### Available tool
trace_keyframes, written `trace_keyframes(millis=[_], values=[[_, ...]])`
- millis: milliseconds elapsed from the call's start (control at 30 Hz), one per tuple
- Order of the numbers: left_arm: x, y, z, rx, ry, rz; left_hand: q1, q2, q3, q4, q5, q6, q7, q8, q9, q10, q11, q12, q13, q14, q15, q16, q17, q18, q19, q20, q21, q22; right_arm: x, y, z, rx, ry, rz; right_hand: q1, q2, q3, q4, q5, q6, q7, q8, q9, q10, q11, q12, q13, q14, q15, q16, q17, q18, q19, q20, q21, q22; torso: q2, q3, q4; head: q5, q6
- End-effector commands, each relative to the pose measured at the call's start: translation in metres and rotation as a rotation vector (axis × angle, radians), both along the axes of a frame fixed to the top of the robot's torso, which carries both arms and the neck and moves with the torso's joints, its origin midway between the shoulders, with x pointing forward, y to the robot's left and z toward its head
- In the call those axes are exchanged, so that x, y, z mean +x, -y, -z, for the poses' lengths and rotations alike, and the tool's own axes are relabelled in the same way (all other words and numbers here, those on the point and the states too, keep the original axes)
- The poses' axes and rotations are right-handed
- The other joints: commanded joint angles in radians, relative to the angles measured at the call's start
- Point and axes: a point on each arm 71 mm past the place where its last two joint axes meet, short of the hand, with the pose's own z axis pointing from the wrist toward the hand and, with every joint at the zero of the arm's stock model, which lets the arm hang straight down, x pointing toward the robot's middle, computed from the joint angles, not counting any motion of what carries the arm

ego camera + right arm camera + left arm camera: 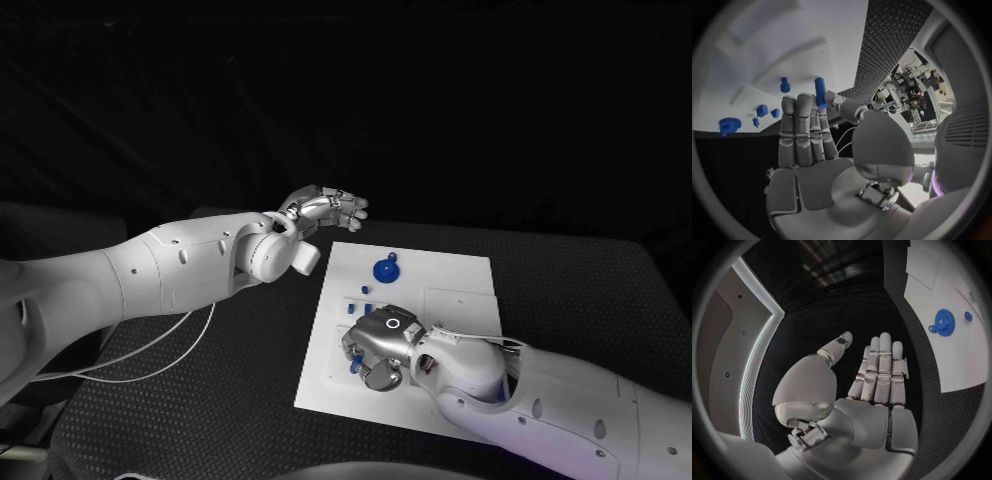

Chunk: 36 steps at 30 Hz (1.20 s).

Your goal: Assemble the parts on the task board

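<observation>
The white task board lies mid-table. On its far part sits a blue gear, with small blue parts nearer me. My right hand hovers well above the board's near left part. In the right wrist view a thumb and a finger of that hand pinch a blue peg. Beyond it stand a shorter blue peg, small blue pieces and the gear. My left hand is raised beyond the board's far left corner, fingers straight and holding nothing; the gear lies off to its side.
The black textured table surrounds the board. A thin white cable loops over the table under my left arm. A square raised panel takes up the board's right part.
</observation>
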Motion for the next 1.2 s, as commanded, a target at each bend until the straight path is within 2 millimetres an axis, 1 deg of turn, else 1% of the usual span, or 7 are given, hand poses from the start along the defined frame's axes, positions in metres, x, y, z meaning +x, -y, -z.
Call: trace_keyframes(millis=[33, 133, 333, 600, 1000, 1200], values=[[-0.0005, 0.0029, -0.0014, -0.013, 0.006, 0.018, -0.008, 0.001, -0.001, 0.006, 0.005, -0.01, 0.0, -0.001, 0.0, -0.006, 0.001, -0.001, -0.002, 0.003, 0.001, -0.007, 0.002, 0.009, 0.004, 0.003, -0.003, 0.002, -0.0018, -0.0014, 0.0018, -0.006, 0.02, -0.02, 0.008, 0.004, 0.005, 0.0, 0.002, 0.003, -0.001, 0.005, 0.006, 0.008, 0.001, 0.002, -0.001, 0.0, -0.005, 0.006, 0.001, 0.031, 0.007, -0.002, 0.005, 0.001, 0.0, 0.0001, -0.0009, 0.006, -0.003], [-0.0006, 0.0026, -0.0014, -0.013, 0.006, 0.018, -0.008, 0.001, -0.001, 0.006, 0.005, -0.01, 0.0, -0.001, 0.0, -0.006, 0.001, -0.001, -0.002, 0.003, 0.001, -0.007, 0.002, 0.009, 0.004, 0.003, -0.003, 0.002, -0.0013, -0.001, 0.0027, -0.01, 0.023, -0.018, 0.008, 0.004, 0.006, -0.001, 0.002, 0.003, -0.001, 0.005, 0.006, 0.008, 0.001, 0.002, -0.001, 0.0, -0.005, 0.006, 0.001, 0.031, 0.007, -0.002, 0.005, 0.001, 0.0, 0.0002, -0.0005, 0.006, -0.004], [-0.0007, 0.002, -0.0014, -0.013, 0.005, 0.018, -0.009, 0.001, -0.001, 0.006, 0.005, -0.01, 0.0, -0.001, 0.0, -0.006, 0.001, -0.001, -0.002, 0.003, 0.001, -0.008, 0.003, 0.008, 0.004, 0.003, -0.004, 0.002, 0.0004, 0.0003, 0.0045, -0.023, 0.032, -0.013, 0.008, 0.004, 0.007, -0.001, 0.002, 0.003, -0.001, 0.005, 0.006, 0.008, 0.001, 0.002, -0.001, 0.001, -0.005, 0.006, 0.002, 0.031, 0.007, -0.002, 0.005, 0.001, 0.0, -0.0009, -0.0015, 0.006, -0.005], [-0.0006, 0.0016, -0.0013, -0.012, 0.004, 0.018, -0.009, 0.001, -0.001, 0.007, 0.005, -0.011, 0.001, -0.001, 0.0, -0.006, 0.001, -0.001, -0.002, 0.003, 0.001, -0.009, 0.004, 0.008, 0.004, 0.003, -0.004, 0.002, 0.0013, 0.0021, 0.0027, -0.02, 0.074, 0.005, 0.01, 0.002, 0.01, -0.002, 0.002, 0.004, -0.001, 0.005, 0.007, 0.01, 0.001, 0.002, 0.0, 0.001, -0.005, 0.006, 0.002, 0.031, 0.008, -0.003, 0.006, 0.002, 0.0, -0.0005, -0.0009, 0.006, -0.006], [-0.0007, 0.0013, -0.0011, -0.012, 0.002, 0.019, -0.01, 0.001, -0.001, 0.008, 0.005, -0.011, 0.001, -0.001, 0.0, -0.007, 0.001, -0.001, -0.002, 0.003, 0.002, -0.01, 0.005, 0.008, 0.004, 0.004, -0.005, 0.003, 0.0014, 0.0058, 0.0049, -0.05, 0.065, 0.005, 0.011, 0.0, 0.013, -0.002, 0.002, 0.006, -0.002, 0.006, 0.008, 0.011, 0.0, 0.002, 0.001, 0.003, -0.006, 0.007, 0.003, 0.031, 0.01, -0.004, 0.008, 0.003, 0.0, -0.0002, -0.0016, 0.009, -0.007], [-0.0007, 0.0017, -0.0011, -0.012, 0.001, 0.02, -0.01, 0.002, -0.001, 0.009, 0.005, -0.011, 0.001, -0.001, 0.0, -0.007, 0.001, -0.001, -0.002, 0.003, 0.002, -0.011, 0.006, 0.008, 0.004, 0.004, -0.005, 0.003, 0.0005, 0.0024, 0.0061, -0.065, 0.053, -0.007, 0.01, -0.001, 0.013, -0.002, 0.002, 0.006, -0.002, 0.006, 0.009, 0.011, 0.0, 0.002, 0.001, 0.003, -0.006, 0.007, 0.003, 0.031, 0.01, -0.004, 0.008, 0.003, 0.0, -0.0005, -0.0019, 0.01, -0.009]])
